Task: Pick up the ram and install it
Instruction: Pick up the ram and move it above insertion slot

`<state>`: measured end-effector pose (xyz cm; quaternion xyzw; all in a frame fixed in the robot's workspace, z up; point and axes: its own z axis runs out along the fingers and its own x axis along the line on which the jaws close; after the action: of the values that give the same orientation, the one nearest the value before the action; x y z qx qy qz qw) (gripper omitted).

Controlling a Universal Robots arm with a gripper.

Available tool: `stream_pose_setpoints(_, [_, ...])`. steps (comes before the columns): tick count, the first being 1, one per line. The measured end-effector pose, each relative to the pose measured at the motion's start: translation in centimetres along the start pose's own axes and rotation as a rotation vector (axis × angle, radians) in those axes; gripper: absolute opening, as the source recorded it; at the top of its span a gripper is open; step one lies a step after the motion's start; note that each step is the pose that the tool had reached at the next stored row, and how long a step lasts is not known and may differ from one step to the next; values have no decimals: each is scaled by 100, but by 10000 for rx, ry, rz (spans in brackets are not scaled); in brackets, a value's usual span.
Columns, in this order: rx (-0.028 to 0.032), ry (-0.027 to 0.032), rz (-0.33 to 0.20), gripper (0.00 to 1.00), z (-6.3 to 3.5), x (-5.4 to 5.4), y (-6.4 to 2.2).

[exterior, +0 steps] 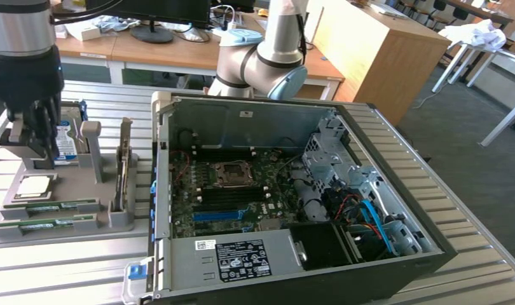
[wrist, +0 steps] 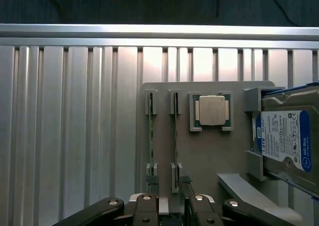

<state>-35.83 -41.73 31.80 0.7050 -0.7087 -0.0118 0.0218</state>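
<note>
Two green ram sticks [exterior: 52, 208] [exterior: 47, 223] lie in slots at the front of a grey holder [exterior: 113, 222] on the exterior view's left. In the wrist view they stand on edge as thin green strips [wrist: 150, 136] [wrist: 175, 136]. My black gripper [exterior: 39, 157] hangs above the back of the holder, open, with nothing between its fingers. In the wrist view my gripper [wrist: 168, 181] hovers over one end of the two sticks without touching them. The open computer case [exterior: 163, 127] lies beside the holder, with its motherboard [exterior: 232, 190] exposed.
The holder also carries a square silver processor [wrist: 211, 110], a blue-labelled hard drive [wrist: 284, 144] and an upright card [exterior: 122, 165]. The arm's base [exterior: 266, 57] stands behind the case. All of it rests on a ribbed aluminium table [wrist: 65, 136]; desks and furniture lie beyond.
</note>
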Motion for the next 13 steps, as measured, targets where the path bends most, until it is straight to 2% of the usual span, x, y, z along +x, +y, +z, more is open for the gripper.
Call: stream_pose_setpoints(13, [-1,1,0,30,115,-2,-5])
